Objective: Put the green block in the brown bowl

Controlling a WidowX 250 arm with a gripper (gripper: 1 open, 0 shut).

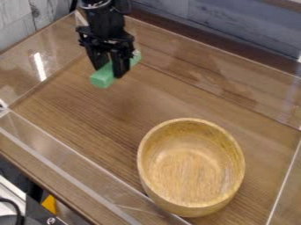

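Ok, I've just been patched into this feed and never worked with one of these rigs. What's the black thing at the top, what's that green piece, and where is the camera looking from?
There is one view only, from a camera placed high and to one side, looking down at a wooden table with clear walls around it. The black thing is the end of a robot arm; its gripper points down and its two fingers are closed on the green block, which hangs tilted and lifted off the wood. The only other item is the brown bowl, empty, nearer the camera on the right. The block has not reached it yet.
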